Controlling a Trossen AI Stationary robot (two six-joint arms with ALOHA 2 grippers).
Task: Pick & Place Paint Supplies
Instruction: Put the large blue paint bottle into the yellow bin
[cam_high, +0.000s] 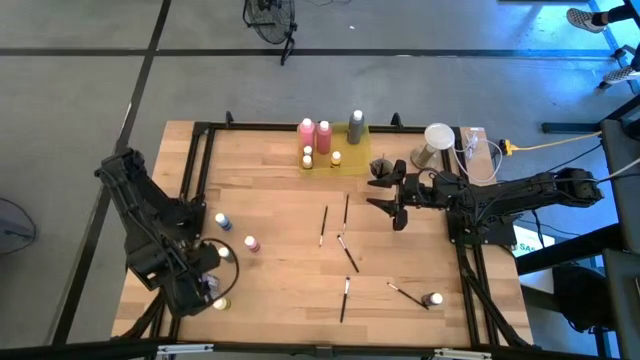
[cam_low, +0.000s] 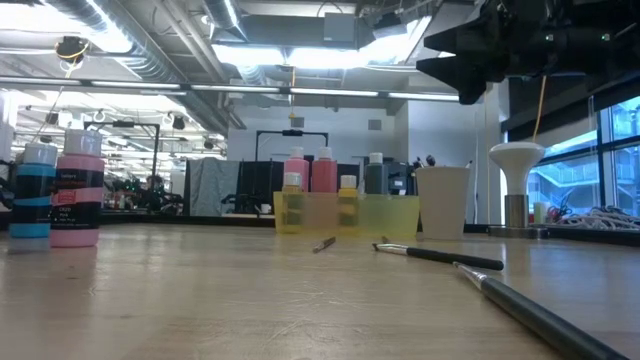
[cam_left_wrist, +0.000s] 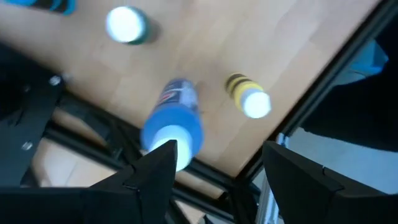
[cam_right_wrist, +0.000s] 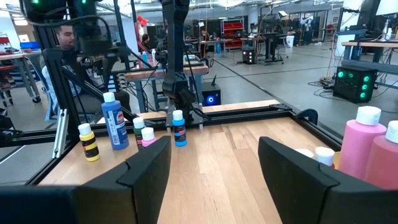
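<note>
My left gripper (cam_left_wrist: 217, 171) hangs open near the table's front left corner (cam_high: 205, 282) and points down. Below it a tall blue bottle (cam_left_wrist: 174, 121) stands upright, its white cap close to one finger. A yellow bottle (cam_left_wrist: 249, 99) stands beside the blue one. More small bottles (cam_high: 222, 220) (cam_high: 251, 243) stand a little farther in. Several thin brushes (cam_high: 346, 258) lie flat mid-table. My right gripper (cam_high: 395, 197) waits open and level at the right, with nothing between its fingers (cam_right_wrist: 214, 174).
A translucent yellow tray (cam_high: 345, 160) at the far edge holds pink (cam_high: 315, 133), grey and small yellow bottles. A pale cup (cam_high: 437, 140) stands to its right. One bottle (cam_high: 435, 299) stands at the front right. A black frame rail (cam_left_wrist: 323, 87) runs beside the left gripper.
</note>
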